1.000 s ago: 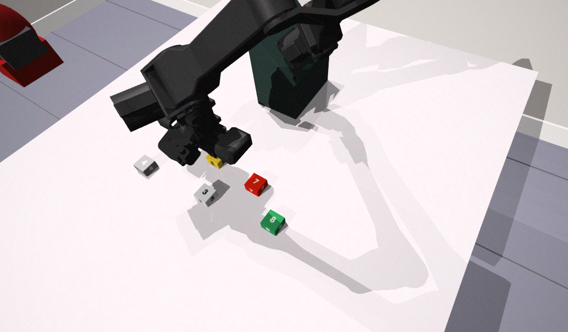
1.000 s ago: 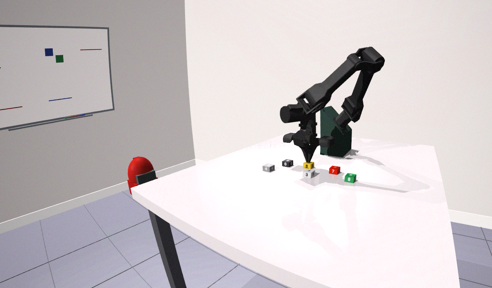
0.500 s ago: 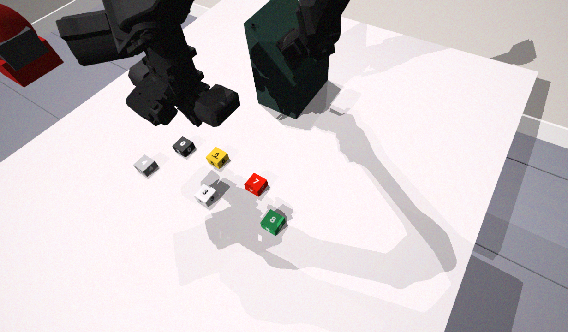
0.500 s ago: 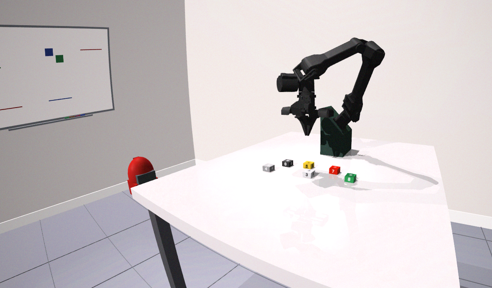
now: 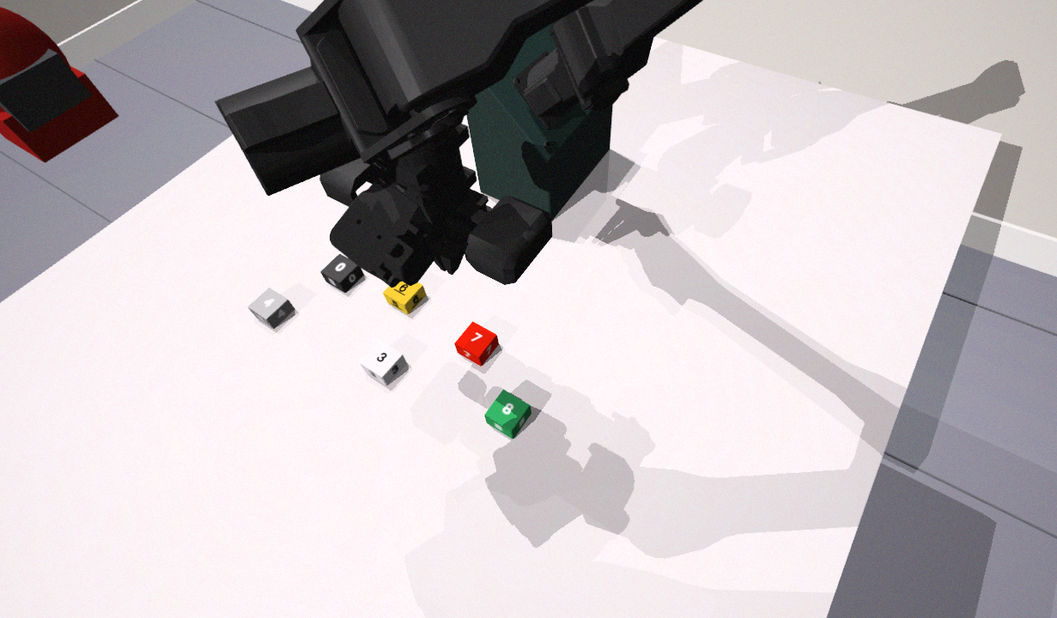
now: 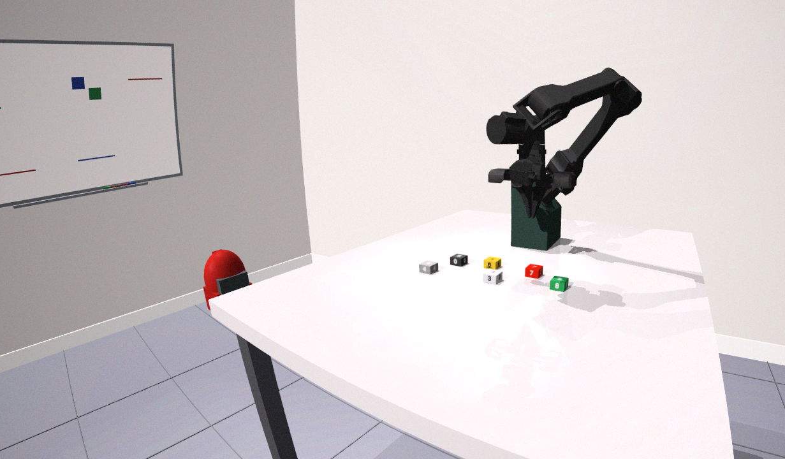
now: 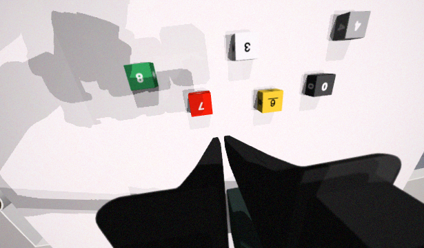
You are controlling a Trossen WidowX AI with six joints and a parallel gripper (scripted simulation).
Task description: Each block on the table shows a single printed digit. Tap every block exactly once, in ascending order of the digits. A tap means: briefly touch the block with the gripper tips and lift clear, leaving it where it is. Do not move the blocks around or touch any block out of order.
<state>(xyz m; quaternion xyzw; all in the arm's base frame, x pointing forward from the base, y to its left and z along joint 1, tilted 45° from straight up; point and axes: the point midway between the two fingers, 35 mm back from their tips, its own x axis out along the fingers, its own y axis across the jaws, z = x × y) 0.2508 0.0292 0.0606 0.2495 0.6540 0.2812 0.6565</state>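
Note:
My gripper [image 6: 532, 215] [image 7: 221, 142] is shut with nothing between its tips. It hangs above the table, on the arm base's side of the blocks. The red 7 block [image 5: 476, 343] [image 6: 533, 271] [image 7: 200, 104] and the yellow 6 block [image 5: 404, 296] [image 6: 491, 262] [image 7: 270, 101] lie nearest the tips in the wrist view. The black 0 block [image 5: 342, 273] [image 6: 458, 260] [image 7: 320, 85], grey 4 block [image 5: 271, 309] [image 6: 428, 267] [image 7: 351, 25], white 3 block [image 5: 384, 365] [image 6: 492, 277] [image 7: 244, 46] and green 8 block [image 5: 507, 413] [image 6: 558, 284] [image 7: 141, 76] stand apart. Gripper parts partly cover the yellow block in the top view.
The white table [image 5: 209, 476] [image 6: 440, 342] carries the dark green arm base [image 5: 531, 161] [image 6: 532, 231] behind the blocks. Arm shadows fall around the green block. A red object [image 5: 24, 84] [image 6: 223, 271] stands beyond the table edge.

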